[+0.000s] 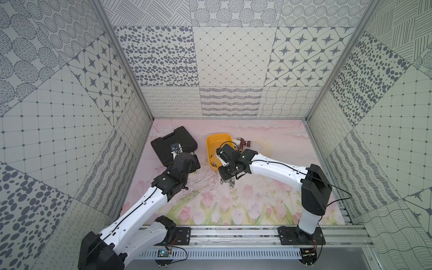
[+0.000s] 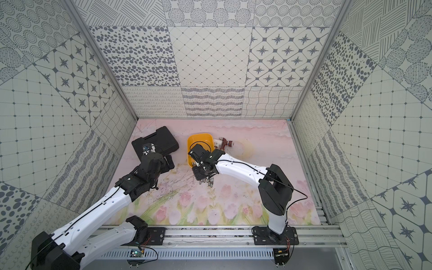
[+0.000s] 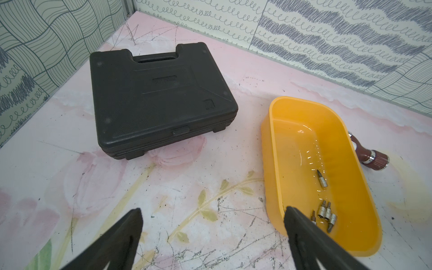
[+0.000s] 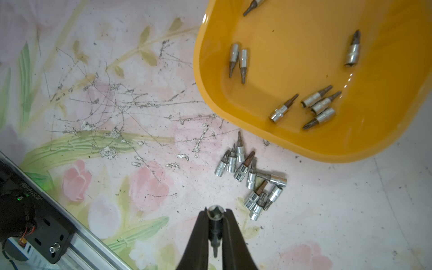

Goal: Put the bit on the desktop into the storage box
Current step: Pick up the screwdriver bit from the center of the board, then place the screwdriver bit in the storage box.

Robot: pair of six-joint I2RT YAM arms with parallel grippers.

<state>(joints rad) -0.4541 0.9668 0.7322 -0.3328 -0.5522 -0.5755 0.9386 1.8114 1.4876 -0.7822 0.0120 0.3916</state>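
**Right gripper clamping one bit beside the loose pile**

The desktop (image 1: 268, 194) is carrying everything. The black tool case (image 3: 159, 98) is lying closed toward its far left. The storage box (image 3: 268, 149) is sitting just right of the case, apart from it. A red-brown screwdriver handle (image 3: 371, 156) is resting against the box's right side.

The left gripper (image 3: 213, 209) is hanging spread wide and holding nothing, above bare desktop near the box.

The right gripper (image 4: 215, 210) is squeezing a single bit (image 4: 215, 224) lengthwise between its fingers. It is just beside the loose bits (image 4: 250, 177), which are lying clustered on the desktop outside the box's near end. Several stored bits (image 4: 320, 105) are lying inside the box.
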